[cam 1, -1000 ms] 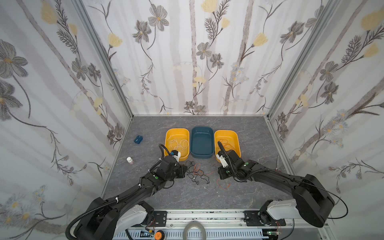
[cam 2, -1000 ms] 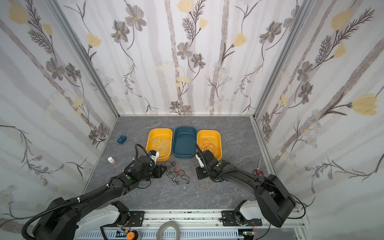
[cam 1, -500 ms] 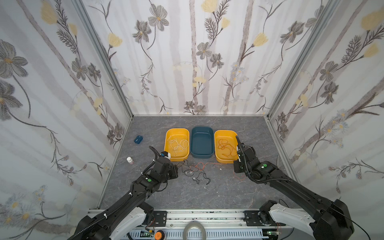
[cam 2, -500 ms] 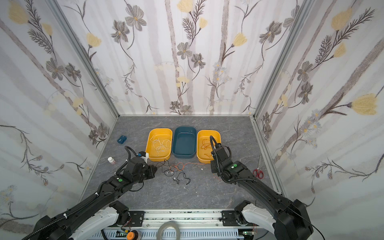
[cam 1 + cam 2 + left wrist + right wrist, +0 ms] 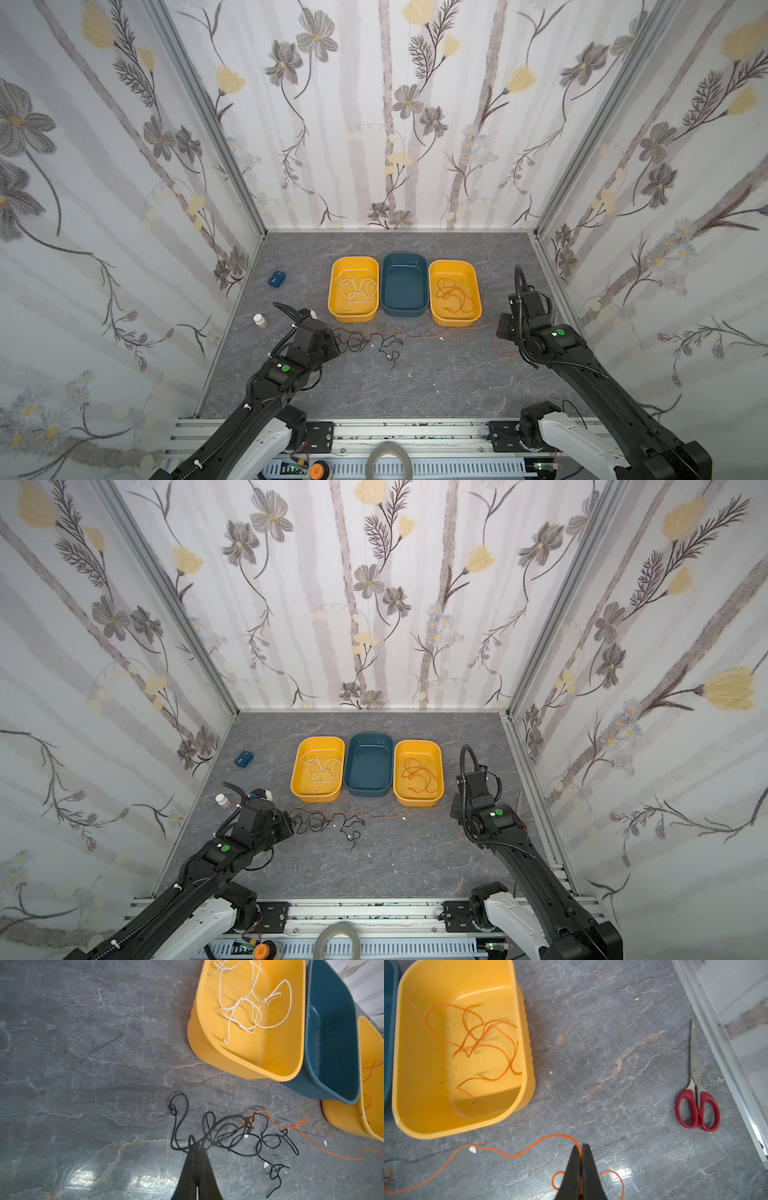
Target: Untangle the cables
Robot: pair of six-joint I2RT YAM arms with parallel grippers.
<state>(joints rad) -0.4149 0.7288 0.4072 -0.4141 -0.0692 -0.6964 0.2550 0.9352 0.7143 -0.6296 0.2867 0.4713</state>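
Observation:
A black cable lies in a loose tangle in front of the bins. My left gripper is shut on one of its loops. An orange cable is knotted into that tangle and runs right across the table to my right gripper, which is shut on it. A white cable lies in the left yellow bin. Another orange cable lies in the right yellow bin.
An empty blue bin stands between the yellow ones. Red-handled scissors lie by the right wall rail. A small white bottle and a small blue object sit near the left wall.
Both grippers have drawn apart, the left one leftward and the right one far to the right. The orange cable now stretches out of the black tangle.

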